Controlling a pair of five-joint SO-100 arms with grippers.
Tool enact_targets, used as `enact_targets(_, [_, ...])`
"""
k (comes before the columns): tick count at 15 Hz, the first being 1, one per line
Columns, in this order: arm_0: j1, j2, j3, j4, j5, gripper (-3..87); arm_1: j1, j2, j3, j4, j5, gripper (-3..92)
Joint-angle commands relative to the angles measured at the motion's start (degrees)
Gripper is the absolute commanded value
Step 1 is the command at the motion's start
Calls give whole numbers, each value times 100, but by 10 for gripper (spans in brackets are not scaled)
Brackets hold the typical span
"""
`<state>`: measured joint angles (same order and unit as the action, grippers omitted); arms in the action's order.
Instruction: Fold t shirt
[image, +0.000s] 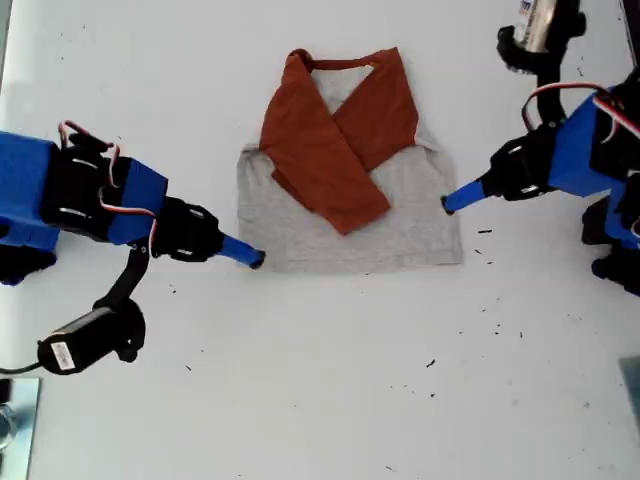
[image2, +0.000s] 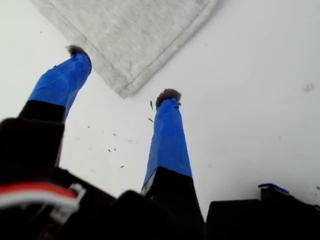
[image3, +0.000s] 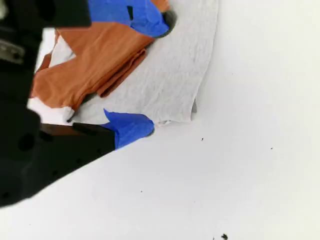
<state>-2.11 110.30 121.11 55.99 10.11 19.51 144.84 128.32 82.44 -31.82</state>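
a small grey t shirt (image: 350, 225) with rust-orange sleeves crossed over its chest lies flat on a white table (image: 330, 400). my first gripper (image: 252, 258) sits at its hem corner on the exterior view's left, and my second gripper (image: 447, 202) at its edge on the exterior view's right.

A plain white table (image: 330, 400), brightly and evenly lit, dotted with small dark specks (image: 431, 363).

White tabletop (image: 330, 400) carrying the t shirt (image: 350, 235), spread flat with its grey body down and both rust-orange sleeves crossed over the chest. One hem corner lies just ahead of the spread fingertips of my first end effector (image2: 122, 72); a side edge lies between the parted tips of my second end effector (image3: 150, 75). Small dark specks (image: 500, 325) dot the bare surface near the shirt.
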Motion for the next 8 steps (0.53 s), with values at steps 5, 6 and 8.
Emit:
enact_targets(5, [-378,-1213,-835,-492,-97,284,-712,-1582,404,-2048,800,281])
enact_targets(6, [-431,-1362,-853,-536,-105,286,-835,-1925,422,-2241,993,278])
enact_targets(8, [-554,-1723,-844,-615,-176,275,-1002,-2575,580,-2514,1450,275])
